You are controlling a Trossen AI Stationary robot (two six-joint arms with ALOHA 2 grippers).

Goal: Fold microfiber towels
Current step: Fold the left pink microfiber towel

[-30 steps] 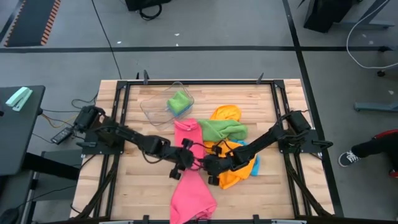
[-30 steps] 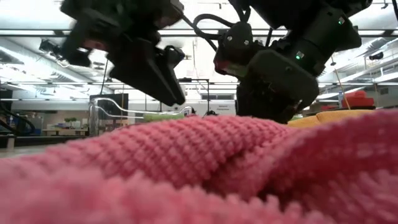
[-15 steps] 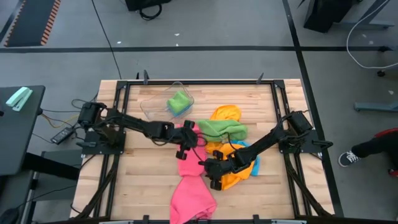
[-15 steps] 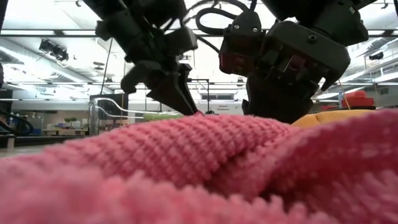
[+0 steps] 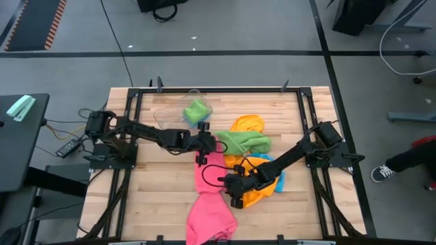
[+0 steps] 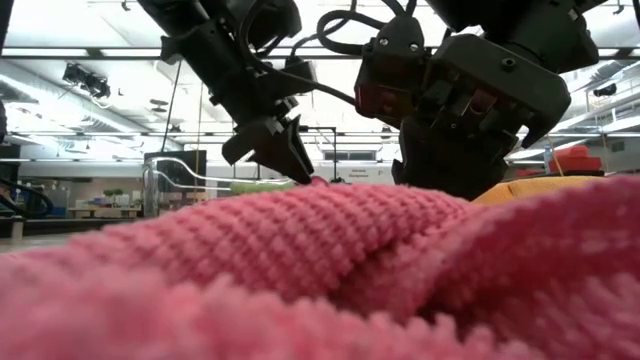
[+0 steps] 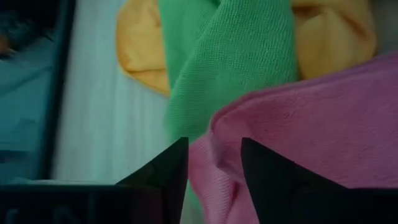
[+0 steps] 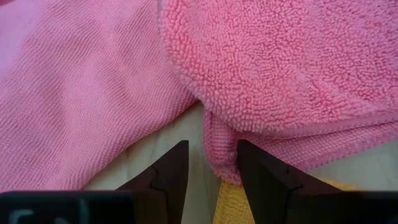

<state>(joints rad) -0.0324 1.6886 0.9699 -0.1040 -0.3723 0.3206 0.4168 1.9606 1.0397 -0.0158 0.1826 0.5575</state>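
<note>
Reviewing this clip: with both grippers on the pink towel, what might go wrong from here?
1. The left gripper straddles only a thin fold of the pink towel at its far end, so the cloth may slip out.
2. The green towel lies right against that corner and could get pinched or dragged along.
3. The right gripper has its open fingers around a small bit of pink edge over the orange towel, which might be disturbed.

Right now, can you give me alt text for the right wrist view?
The right gripper has a fold of the pink microfiber towel between its two open dark fingers. Pink cloth fills most of the view, with pale wooden table and a strip of orange towel below.
</note>
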